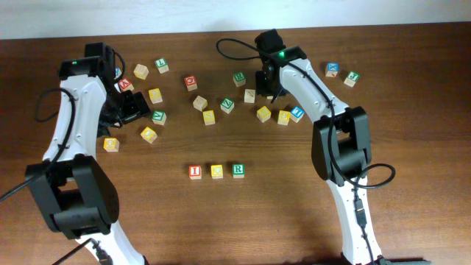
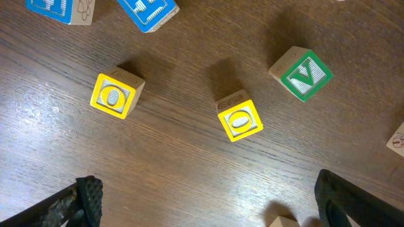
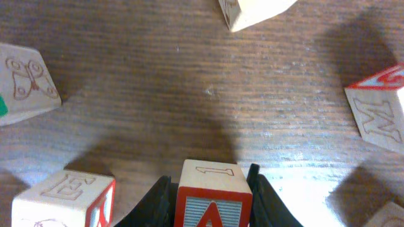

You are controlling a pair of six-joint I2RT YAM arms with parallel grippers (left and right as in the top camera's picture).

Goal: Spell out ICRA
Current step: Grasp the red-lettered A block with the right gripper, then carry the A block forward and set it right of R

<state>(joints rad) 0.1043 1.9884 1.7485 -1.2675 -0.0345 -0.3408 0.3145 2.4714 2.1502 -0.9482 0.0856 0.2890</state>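
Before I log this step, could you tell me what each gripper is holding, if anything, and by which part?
The right gripper holds the red A block by two opposite side faces. The left gripper is open, holding nothing.

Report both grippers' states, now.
Left gripper: open, empty.
Right gripper: shut on the A block.

We see dark grained wood, faintly shiny, on the tabletop (image 3: 189,94); the A block (image 3: 213,207) in the right pincer (image 3: 209,180) is pale wood, one face painted.
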